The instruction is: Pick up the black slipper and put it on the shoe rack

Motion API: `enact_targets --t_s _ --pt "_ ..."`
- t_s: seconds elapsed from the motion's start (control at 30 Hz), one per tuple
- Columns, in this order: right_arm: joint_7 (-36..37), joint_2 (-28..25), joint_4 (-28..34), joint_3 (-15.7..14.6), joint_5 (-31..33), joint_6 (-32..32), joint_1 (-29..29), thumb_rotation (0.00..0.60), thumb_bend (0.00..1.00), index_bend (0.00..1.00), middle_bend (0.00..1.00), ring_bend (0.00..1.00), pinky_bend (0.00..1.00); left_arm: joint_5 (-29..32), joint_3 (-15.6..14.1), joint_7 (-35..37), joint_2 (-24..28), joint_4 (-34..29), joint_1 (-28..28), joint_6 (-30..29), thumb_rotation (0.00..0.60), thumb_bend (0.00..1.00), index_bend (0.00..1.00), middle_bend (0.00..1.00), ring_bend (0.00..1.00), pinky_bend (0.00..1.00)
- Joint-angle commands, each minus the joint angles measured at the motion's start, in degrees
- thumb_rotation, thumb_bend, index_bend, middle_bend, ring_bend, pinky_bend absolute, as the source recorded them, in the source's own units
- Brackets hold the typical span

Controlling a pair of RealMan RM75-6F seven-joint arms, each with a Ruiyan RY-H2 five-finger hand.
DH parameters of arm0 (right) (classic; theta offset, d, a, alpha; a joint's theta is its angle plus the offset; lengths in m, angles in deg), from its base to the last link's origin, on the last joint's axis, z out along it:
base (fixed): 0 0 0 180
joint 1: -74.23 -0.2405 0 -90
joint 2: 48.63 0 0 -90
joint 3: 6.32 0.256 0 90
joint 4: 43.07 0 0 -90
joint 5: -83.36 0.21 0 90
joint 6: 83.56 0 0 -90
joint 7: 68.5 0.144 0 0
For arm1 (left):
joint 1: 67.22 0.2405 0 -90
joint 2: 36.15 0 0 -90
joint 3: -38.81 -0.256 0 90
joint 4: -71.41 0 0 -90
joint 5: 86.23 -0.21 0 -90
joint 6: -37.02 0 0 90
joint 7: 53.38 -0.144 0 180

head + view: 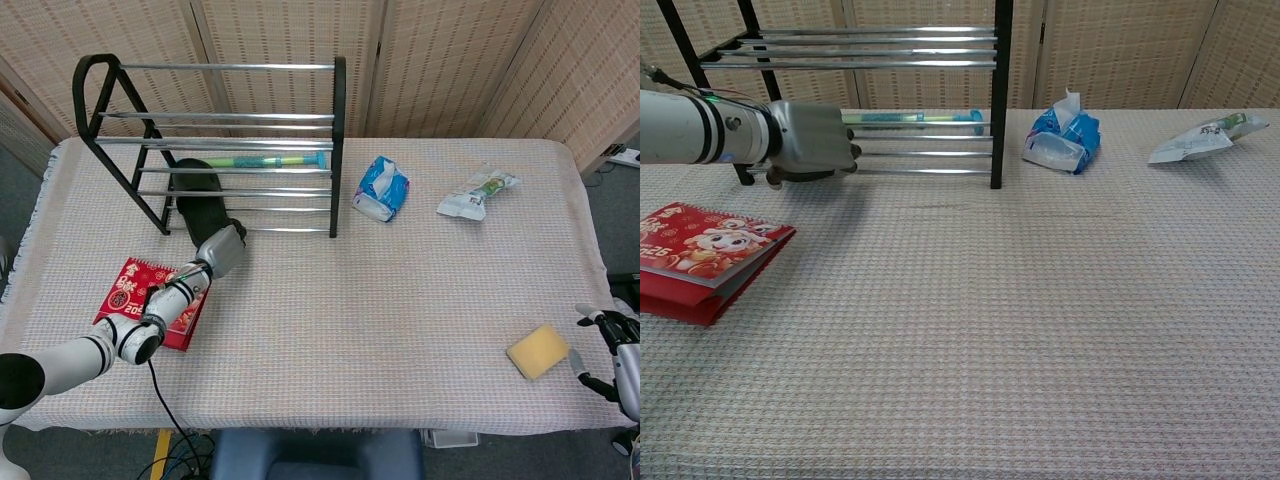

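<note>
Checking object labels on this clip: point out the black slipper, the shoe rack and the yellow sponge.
black slipper (pixel 196 196), head view, on its upper between the rack's rails.
shoe rack (pixel 340 140), head view, on its right black end post.
yellow sponge (pixel 537 351), head view, on its top face.

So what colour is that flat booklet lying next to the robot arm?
The booklet is bright red with cartoon figures on the cover, clearest in the chest view.
</note>
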Motion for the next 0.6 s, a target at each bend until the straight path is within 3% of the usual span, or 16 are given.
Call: enact_targets --t_s 0.03,0.6 --pt "-0.1 -0.1 0.1 0.0 -0.1 -0.1 0.0 0.600 0.39 0.20 0.37 0.26 0.22 1.8 -0.7 -0.8 0.0 -0.3 -0.2 -0.4 0.600 0.19 0.34 0.21 0.22 0.43" --pt "0.3 0.0 -0.2 0.0 -0.2 -0.4 0.2 0.600 0.39 0.21 0.37 0.26 0.22 11.6 -4.1 -5.5 2.5 -6.6 -0.6 -5.6 0.600 0.19 0.32 0.21 0.22 0.43"
